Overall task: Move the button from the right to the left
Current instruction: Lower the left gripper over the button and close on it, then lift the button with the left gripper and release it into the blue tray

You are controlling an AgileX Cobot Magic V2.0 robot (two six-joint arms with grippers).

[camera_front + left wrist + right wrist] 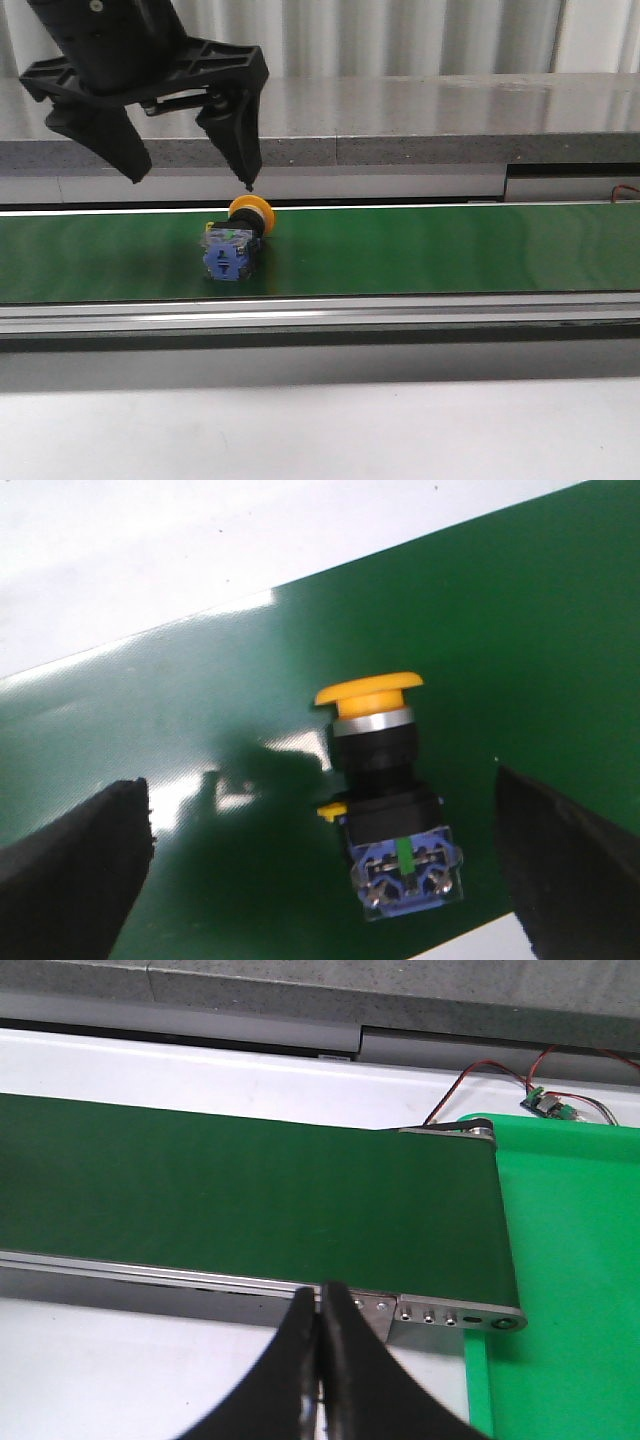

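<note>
The button [234, 248] lies on its side on the green belt [450, 250], left of the middle, its blue contact block toward the near edge and its yellow head toward the far edge. In the left wrist view the block sits close to the belt's near edge, the black collar behind it, and the head tilts slightly.

Above it hangs the left gripper [190, 168], jaws spread wide and holding nothing. One finger [238, 135] points down with its tip just over the yellow head; the other stands off to the left, clear of the belt. From the wrist camera both fingers flank the button, which sits nearer one of them than the other. Whether the tip touches the head is hard to tell from the front.

The right gripper [322, 1360] is pressed closed, empty, at the right end of the belt beside a green tray [570, 1290].

The risk lies in a closing grasp. The button is off-centre, so one finger may reach it first and roll it on its round collar, or nudge it off the near edge. Pinching the smooth domed head could also let it slip.
</note>
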